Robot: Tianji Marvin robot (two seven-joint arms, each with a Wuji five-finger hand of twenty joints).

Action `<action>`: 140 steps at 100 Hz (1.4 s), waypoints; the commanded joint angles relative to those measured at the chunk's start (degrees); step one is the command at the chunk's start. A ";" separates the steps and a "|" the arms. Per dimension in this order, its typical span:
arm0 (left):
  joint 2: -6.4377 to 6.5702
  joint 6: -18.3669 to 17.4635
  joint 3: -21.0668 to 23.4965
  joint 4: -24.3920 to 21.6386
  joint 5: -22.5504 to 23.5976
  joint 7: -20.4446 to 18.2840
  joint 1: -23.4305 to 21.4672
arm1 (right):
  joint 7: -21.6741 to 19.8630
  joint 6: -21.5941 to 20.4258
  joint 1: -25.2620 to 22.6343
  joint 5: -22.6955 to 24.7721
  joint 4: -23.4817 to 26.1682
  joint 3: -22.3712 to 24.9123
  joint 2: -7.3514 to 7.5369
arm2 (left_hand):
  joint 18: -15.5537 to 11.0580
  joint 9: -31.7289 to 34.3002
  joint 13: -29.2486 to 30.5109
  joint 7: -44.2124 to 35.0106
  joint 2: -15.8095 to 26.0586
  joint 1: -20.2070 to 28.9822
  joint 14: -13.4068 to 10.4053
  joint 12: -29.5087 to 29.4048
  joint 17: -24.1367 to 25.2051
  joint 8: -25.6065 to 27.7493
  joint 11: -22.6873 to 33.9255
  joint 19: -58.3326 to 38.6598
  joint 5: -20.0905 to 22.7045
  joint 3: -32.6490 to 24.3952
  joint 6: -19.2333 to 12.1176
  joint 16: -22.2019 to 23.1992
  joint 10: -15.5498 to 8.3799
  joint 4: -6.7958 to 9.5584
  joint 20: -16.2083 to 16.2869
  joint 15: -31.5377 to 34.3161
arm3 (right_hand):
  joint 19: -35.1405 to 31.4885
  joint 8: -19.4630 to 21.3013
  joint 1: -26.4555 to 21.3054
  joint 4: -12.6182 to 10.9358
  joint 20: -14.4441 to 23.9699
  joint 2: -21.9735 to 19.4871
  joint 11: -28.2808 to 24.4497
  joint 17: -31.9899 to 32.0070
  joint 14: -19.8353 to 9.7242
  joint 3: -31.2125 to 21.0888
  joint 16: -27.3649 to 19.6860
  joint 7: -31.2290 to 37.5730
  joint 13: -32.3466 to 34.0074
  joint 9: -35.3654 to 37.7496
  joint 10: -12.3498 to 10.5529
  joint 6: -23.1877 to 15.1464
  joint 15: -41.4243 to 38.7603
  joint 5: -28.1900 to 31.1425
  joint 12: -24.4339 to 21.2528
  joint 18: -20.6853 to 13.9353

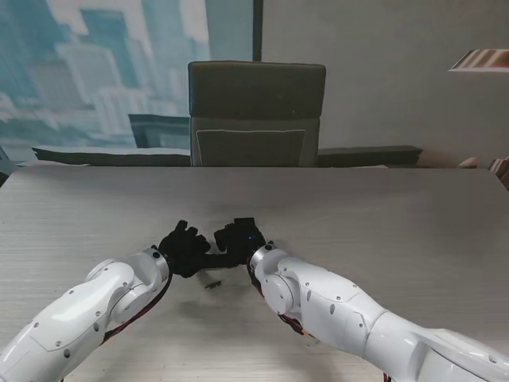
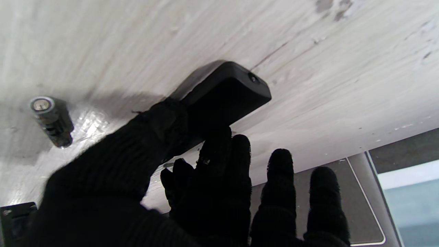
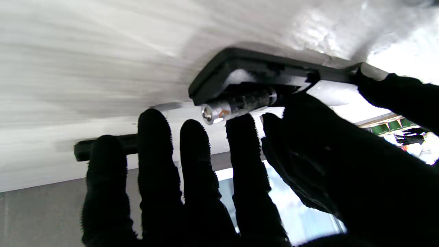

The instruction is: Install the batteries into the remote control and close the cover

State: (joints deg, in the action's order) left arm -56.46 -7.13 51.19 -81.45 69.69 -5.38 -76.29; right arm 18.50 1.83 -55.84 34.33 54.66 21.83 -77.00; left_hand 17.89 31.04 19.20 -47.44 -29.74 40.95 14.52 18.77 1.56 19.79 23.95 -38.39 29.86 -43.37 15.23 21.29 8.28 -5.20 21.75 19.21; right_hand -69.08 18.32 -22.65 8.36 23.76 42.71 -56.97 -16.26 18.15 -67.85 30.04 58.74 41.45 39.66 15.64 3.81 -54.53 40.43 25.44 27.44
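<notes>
The black remote control lies on the table between my two hands, back side up, and shows as a dark strip in the stand view. My left hand grips one end of it, thumb over the body. The battery compartment stands open. One battery sits slanted at its mouth, pinched between the thumb and index finger of my right hand. A second battery lies loose on the table, seen as a small speck nearer to me than the hands.
A flat black strip, possibly the cover, lies on the table behind my right fingers. A dark chair stands at the far edge of the pale wood-grain table.
</notes>
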 commanded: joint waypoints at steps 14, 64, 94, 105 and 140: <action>-0.15 -0.45 -1.12 1.48 0.17 -1.91 -1.58 | 0.17 -1.31 -1.12 0.47 1.41 1.21 0.69 | 0.49 0.49 -0.50 -6.19 2.58 0.27 0.46 0.44 0.71 1.34 0.58 -0.75 7.14 3.37 -17.22 -0.34 -0.17 -0.45 -0.59 0.31 | 1.00 2.30 2.52 -1.61 -0.70 -2.28 0.55 1.84 -0.90 1.15 -1.21 -1.85 -2.91 -3.63 1.12 1.00 2.11 -3.99 0.98 -0.41; -0.12 -0.61 -0.17 0.86 1.29 -1.42 -2.24 | 1.30 -1.62 -2.44 1.74 3.79 3.64 2.11 | 0.53 -1.44 -1.42 7.70 7.87 -11.83 0.69 -0.11 1.15 1.56 -0.42 -0.05 5.43 -0.68 -13.11 -0.29 0.53 2.58 -0.40 -0.36 | 1.65 3.36 2.69 -1.86 -1.11 -3.00 0.73 2.40 -1.09 1.69 -1.43 -1.95 -3.44 -4.54 1.07 1.13 3.03 -4.87 0.86 -0.36; -0.24 -0.60 2.85 -0.74 2.12 -0.99 -4.61 | 1.21 -1.65 -2.89 1.54 4.32 4.09 2.27 | 0.36 -4.07 -2.30 17.55 9.03 -13.84 0.60 -1.06 1.44 -0.70 -2.15 0.40 0.24 0.51 -11.34 -0.40 0.99 3.73 -0.32 -1.01 | 1.64 3.58 2.66 -1.88 -1.18 -3.09 0.70 2.40 -1.06 1.79 -1.40 -2.07 -3.26 -4.23 1.14 1.35 3.01 -4.82 0.84 -0.36; -0.32 -0.56 4.16 -1.37 2.48 -0.47 -5.70 | 1.15 -1.63 -2.93 1.42 4.44 4.16 2.26 | 0.31 -5.15 -2.64 21.28 9.12 -14.30 0.69 -1.40 1.59 -2.25 -2.73 0.65 -2.66 1.58 -10.80 -0.44 1.20 3.68 -0.23 -1.28 | 1.59 3.66 2.61 -1.90 -1.18 -3.16 0.70 2.27 -0.96 1.79 -1.39 -2.08 -3.16 -4.16 1.15 1.35 3.00 -4.80 0.84 -0.34; -0.38 0.56 8.63 -4.06 5.79 1.11 -9.97 | 0.99 -2.05 -2.97 1.03 4.69 4.47 2.27 | 0.41 -4.56 -2.35 22.49 9.19 -14.68 0.84 -1.20 1.65 -2.86 -2.13 0.91 -2.18 2.87 -9.10 -0.35 1.03 3.68 -0.05 -1.36 | 1.54 3.78 2.79 -1.89 -1.21 -3.29 0.75 2.04 -0.95 1.78 -1.41 -2.14 -2.92 -3.92 1.08 1.35 3.01 -4.78 0.81 -0.22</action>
State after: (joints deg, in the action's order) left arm -57.05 -7.36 59.52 -85.36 75.10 -3.63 -84.84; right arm 20.33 0.36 -58.52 35.40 58.70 26.23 -74.72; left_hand 17.89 27.58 18.24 -23.02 -21.38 27.99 14.52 18.25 1.77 16.49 21.84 -38.39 25.98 -41.06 8.93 21.29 8.51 -2.92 21.75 18.70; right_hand -67.92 21.14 -21.26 7.74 22.99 40.36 -56.38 -14.73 17.67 -66.69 28.89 57.47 38.88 36.15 15.71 4.42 -51.62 36.25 25.89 27.37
